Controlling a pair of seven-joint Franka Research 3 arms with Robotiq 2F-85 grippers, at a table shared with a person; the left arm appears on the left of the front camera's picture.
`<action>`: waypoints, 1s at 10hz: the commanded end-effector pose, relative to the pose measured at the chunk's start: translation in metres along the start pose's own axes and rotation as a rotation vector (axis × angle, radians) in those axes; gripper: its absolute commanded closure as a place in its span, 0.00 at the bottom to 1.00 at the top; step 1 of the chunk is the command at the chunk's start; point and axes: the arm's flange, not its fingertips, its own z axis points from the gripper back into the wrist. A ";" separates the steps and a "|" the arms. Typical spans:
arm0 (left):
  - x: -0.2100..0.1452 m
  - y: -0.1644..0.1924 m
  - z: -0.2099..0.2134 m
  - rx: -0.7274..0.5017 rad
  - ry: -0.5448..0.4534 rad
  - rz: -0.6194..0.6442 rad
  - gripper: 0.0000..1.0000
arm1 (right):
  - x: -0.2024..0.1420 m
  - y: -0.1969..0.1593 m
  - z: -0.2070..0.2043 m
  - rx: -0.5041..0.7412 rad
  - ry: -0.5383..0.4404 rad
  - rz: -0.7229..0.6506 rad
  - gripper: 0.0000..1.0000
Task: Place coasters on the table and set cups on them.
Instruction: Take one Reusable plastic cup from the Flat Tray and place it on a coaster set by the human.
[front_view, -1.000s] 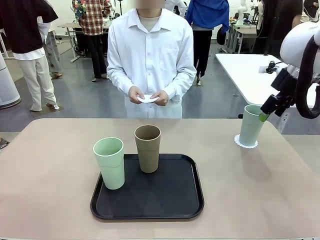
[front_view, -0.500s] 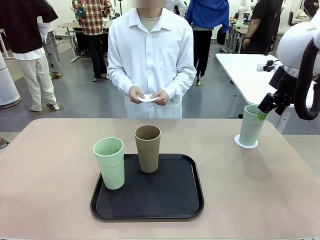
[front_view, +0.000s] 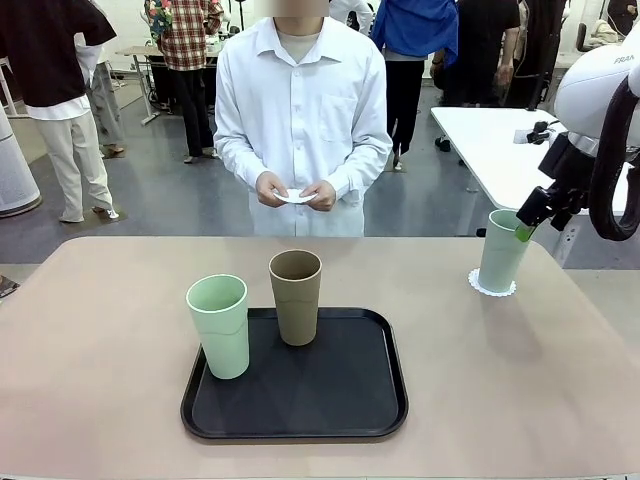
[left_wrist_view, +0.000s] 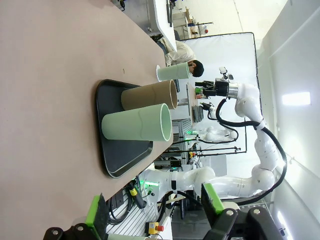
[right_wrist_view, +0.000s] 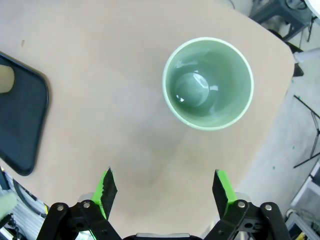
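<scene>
All 3 cups stand upright, mouths up, long axes vertical. The far mint cup (front_view: 502, 252) sits on a coaster (front_view: 492, 290) near the far right corner of the worktop (front_view: 100, 350), with the lacy edge showing round its base. The near mint cup (front_view: 219, 328) and the tan cup (front_view: 296, 298) stand on the black tray (front_view: 392, 400) in the middle. The mint one is at the tray's left edge and the tan one is behind it, toward the person; they are close but apart.

The right pincer (right_wrist_view: 164, 192) is spread wide and grips nothing. Its wrist camera looks straight down into the far mint cup, which lies beyond the fingertips, clear of both and offset toward the finger on the picture's right. From the front, this pincer hangs just beside the cup's rim, on the cup's right and slightly above it.

The left pincer (left_wrist_view: 152, 207) is also spread wide and empty, well apart from the tray, with the 2 tray cups lying sideways in its view.

Across the worktop the person (front_view: 300, 100) holds a second coaster (front_view: 295, 198) between both hands (front_view: 270, 188), at waist height, above the far edge
</scene>
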 end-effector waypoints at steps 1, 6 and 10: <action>0.000 0.000 0.002 -0.019 -0.008 -0.012 0.00 | 0.000 -0.002 -0.002 0.000 0.006 0.018 0.00; 0.000 0.000 0.002 -0.019 -0.008 -0.012 0.00 | 0.000 -0.002 -0.002 0.000 0.006 0.018 0.00; 0.000 0.000 0.002 -0.019 -0.008 -0.012 0.00 | -0.008 -0.017 0.006 0.045 0.003 -0.088 0.00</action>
